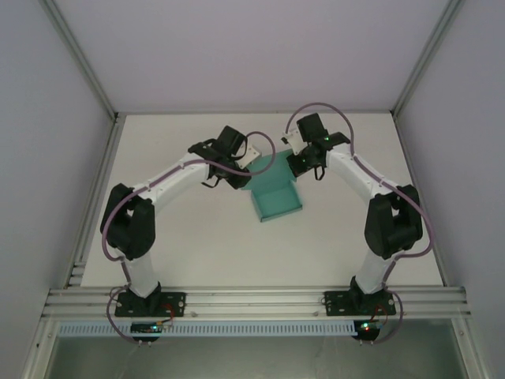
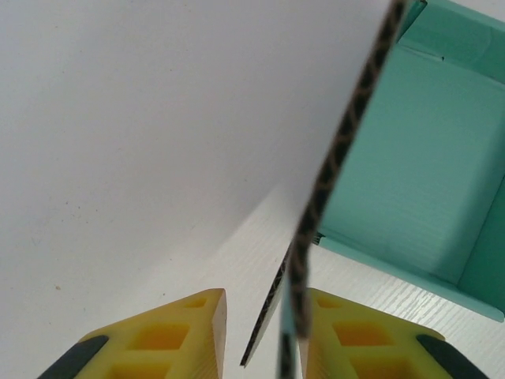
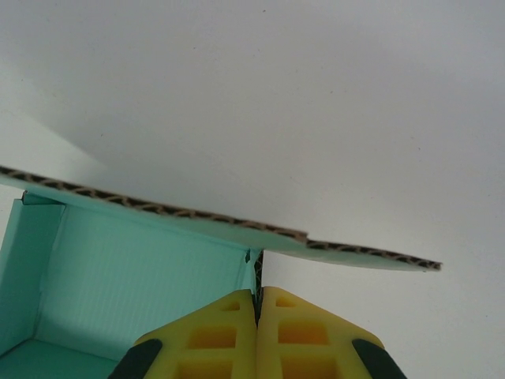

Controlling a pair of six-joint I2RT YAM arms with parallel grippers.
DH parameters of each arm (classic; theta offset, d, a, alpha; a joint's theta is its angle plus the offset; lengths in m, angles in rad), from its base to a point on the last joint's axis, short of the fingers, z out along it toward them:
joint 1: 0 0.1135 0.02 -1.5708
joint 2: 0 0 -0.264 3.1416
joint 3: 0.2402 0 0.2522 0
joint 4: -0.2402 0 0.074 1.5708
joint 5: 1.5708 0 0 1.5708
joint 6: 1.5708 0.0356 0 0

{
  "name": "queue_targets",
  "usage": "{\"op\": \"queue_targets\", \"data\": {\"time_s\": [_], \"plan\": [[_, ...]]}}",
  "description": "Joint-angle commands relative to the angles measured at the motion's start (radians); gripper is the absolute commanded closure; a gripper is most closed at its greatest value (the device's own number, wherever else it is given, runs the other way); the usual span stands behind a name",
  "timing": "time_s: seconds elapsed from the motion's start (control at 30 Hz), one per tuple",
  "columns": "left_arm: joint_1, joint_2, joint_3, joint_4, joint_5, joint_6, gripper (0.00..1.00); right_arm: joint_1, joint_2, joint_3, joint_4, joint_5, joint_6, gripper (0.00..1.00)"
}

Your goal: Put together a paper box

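Observation:
The teal paper box point(image 1: 274, 193) lies partly folded in the middle of the white table, its open inside facing up. My left gripper point(image 1: 239, 168) is at the box's left side. In the left wrist view it point(image 2: 260, 339) is open, and an upright wall of the box point(image 2: 410, 181) runs between the yellow fingers point(image 2: 177, 335), close against the right one. My right gripper point(image 1: 304, 164) is at the box's far right corner. In the right wrist view it point(image 3: 258, 296) is shut on a thin upright wall of the box point(image 3: 142, 276), under a raised flap point(image 3: 237, 229).
The white table point(image 1: 197, 253) is bounded by white walls on three sides and an aluminium rail point(image 1: 252, 300) at the near edge, where both arm bases are bolted. Both arms lean in over the box from either side.

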Motion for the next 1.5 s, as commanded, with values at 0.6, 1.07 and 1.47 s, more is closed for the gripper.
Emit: {"op": "queue_targets", "data": {"time_s": [0.6, 1.07, 1.47], "plan": [[0.015, 0.138, 0.211, 0.224, -0.155, -0.631, 1.00, 0.056, -0.057, -0.104, 0.359, 0.228, 0.459, 0.97], [-0.003, 0.374, 0.447, 0.239, -0.042, -0.800, 1.00, 0.102, 0.073, -0.095, 0.419, 0.312, 0.588, 0.96], [-0.011, 0.272, 0.114, 0.397, -0.048, -0.823, 1.00, 0.125, 0.104, -0.115, 0.488, 0.366, 0.653, 0.95]]}}
